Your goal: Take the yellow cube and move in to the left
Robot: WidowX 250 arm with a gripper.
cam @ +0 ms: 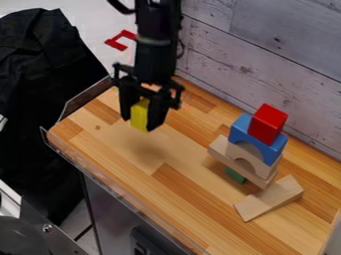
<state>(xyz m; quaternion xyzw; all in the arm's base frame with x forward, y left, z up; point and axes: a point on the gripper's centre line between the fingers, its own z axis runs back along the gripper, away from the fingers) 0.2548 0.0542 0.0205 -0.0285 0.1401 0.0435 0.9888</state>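
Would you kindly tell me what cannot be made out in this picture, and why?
In the camera view:
Yellow cube: its sides, hidden by the fingers of the end effector.
Green block: its upper part, hidden by the wooden plank.
Black cloth: its full extent, cut off by the left edge.

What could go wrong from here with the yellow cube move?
1. Drop: the gripper holds the yellow cube above the wooden table, its shadow falling below. If the grip slips, it could bounce or roll.
2. Overshoot: the table's left edge isn't far off, so going too far left may put the cube over it.
3. Knock: a wrong swing right could topple the stack, with the red cube perched atop the blue arch.
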